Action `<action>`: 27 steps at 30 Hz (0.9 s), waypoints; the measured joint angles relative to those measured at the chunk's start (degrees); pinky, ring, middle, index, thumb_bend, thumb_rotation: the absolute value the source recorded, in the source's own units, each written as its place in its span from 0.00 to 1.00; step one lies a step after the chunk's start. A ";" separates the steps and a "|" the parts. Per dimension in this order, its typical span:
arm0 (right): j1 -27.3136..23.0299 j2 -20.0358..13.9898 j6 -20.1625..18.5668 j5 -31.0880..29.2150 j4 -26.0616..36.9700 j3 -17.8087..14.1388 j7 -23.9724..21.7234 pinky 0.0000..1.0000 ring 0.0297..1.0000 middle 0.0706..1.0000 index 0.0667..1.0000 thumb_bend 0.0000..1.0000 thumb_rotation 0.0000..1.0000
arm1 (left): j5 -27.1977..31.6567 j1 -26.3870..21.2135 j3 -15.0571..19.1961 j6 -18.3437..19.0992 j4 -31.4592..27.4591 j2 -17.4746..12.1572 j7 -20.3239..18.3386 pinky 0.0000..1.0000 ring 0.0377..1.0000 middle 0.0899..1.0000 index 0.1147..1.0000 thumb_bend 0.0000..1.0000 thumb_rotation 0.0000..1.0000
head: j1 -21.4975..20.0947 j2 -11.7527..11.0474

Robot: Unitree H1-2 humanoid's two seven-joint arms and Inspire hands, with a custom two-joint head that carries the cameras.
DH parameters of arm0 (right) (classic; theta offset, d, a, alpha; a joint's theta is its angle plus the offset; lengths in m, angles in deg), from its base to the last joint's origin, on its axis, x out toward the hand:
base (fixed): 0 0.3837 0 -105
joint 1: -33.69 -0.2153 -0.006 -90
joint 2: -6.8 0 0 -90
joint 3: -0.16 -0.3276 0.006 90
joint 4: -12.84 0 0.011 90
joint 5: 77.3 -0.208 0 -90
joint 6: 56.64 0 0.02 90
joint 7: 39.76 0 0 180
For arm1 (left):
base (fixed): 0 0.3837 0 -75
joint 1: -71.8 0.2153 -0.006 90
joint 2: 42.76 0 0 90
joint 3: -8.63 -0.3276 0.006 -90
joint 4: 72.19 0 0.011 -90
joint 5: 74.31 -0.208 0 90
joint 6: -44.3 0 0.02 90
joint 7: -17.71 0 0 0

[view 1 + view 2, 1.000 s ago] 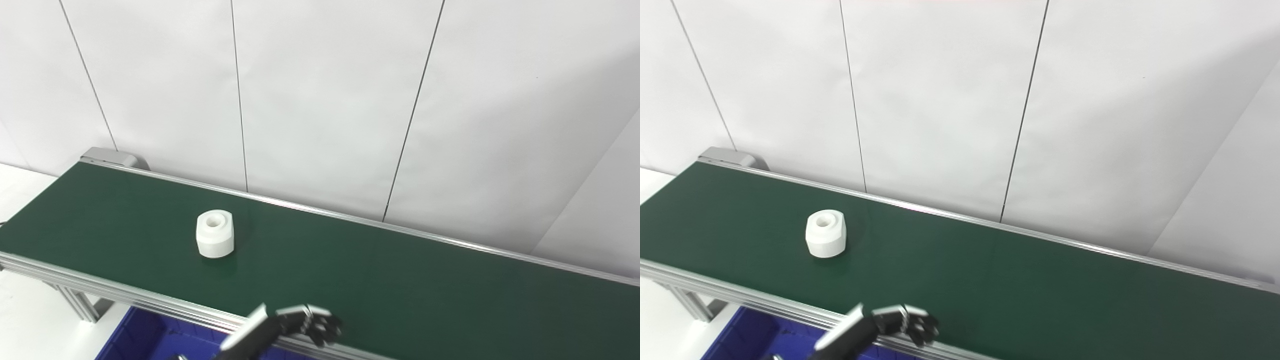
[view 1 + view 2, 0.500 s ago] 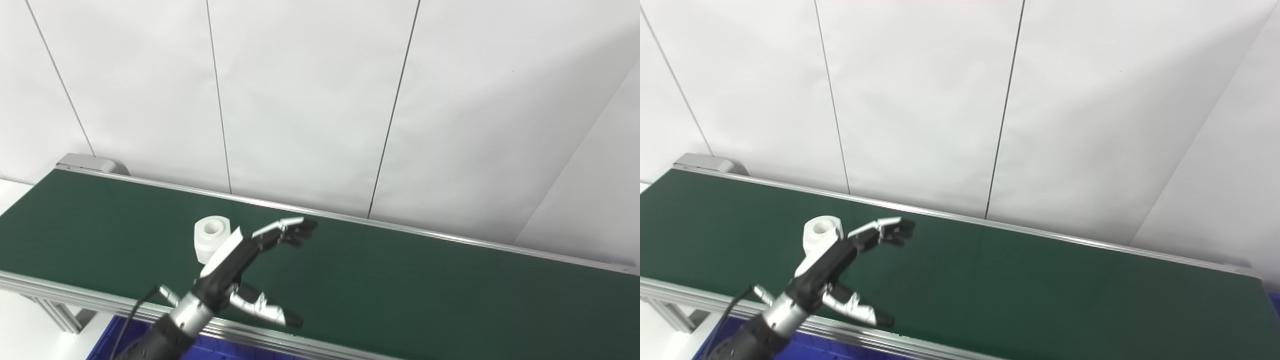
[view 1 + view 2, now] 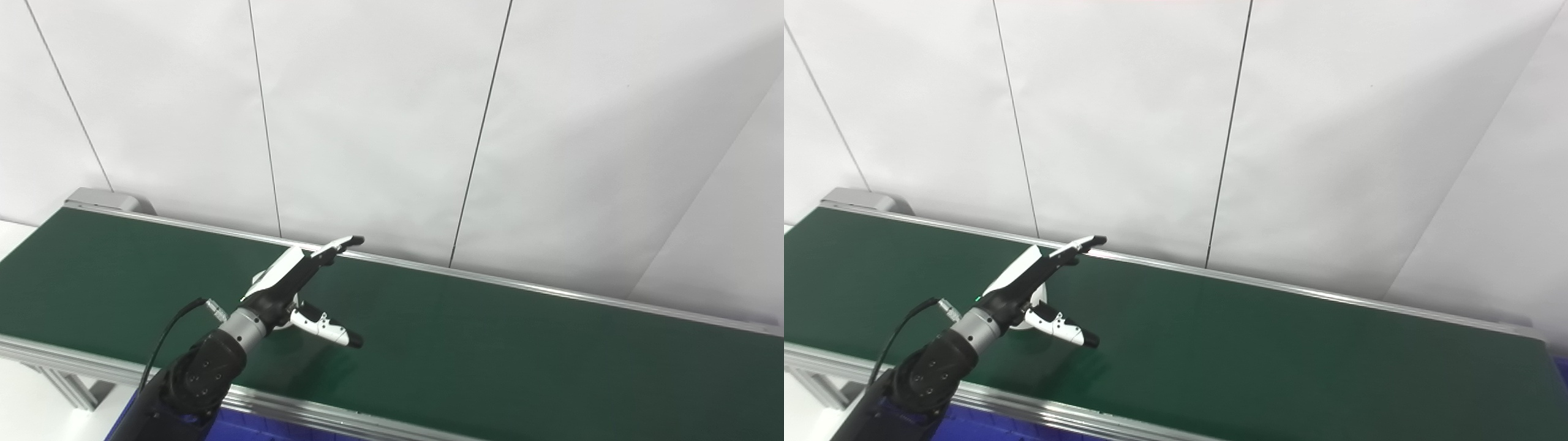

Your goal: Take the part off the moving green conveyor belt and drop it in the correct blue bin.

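The left robot hand [image 3: 288,288] reaches over the green conveyor belt [image 3: 490,343] at lower left of the frame, fingers [image 3: 334,247] stretched flat toward the back rail and thumb [image 3: 324,327] spread low toward the right, holding nothing. The white part [image 3: 1036,300] sits on the belt directly behind the palm, almost wholly hidden. The spread looks set to let the fingers pass over the part's top while the thumb waits on its near side, ready to close as the belt carries it. The right-eye view shows a sliver of the part's white side between palm and thumb; in the left-eye view only bits of it peek out at the palm's upper-left edge and around the base of the thumb. A strip of blue bin [image 3: 275,429] shows under the near rail at the bottom edge. The right robot hand is out of sight.
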 measured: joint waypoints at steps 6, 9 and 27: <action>-0.60 -0.79 0.00 0.01 0.00 0.83 0.57 0.71 0.81 0.85 0.89 0.78 0.30 | -4.45 -3.15 -1.74 0.04 7.49 -0.41 0.57 0.83 0.93 0.97 0.92 0.85 0.22 | 0.26 0.00; -0.64 -0.96 0.01 0.05 0.00 1.06 0.65 0.72 0.81 0.85 0.89 0.78 0.31 | -6.45 -6.03 -2.36 -0.72 11.15 -0.79 1.57 0.82 0.94 0.97 0.91 0.86 0.22 | 0.44 0.09; -0.73 -1.75 0.01 -0.14 0.33 2.72 2.50 0.72 0.81 0.85 0.89 0.77 0.30 | -22.20 -12.22 -9.68 2.77 21.92 -2.93 10.07 1.00 1.00 1.00 0.91 0.92 0.22 | 0.88 0.88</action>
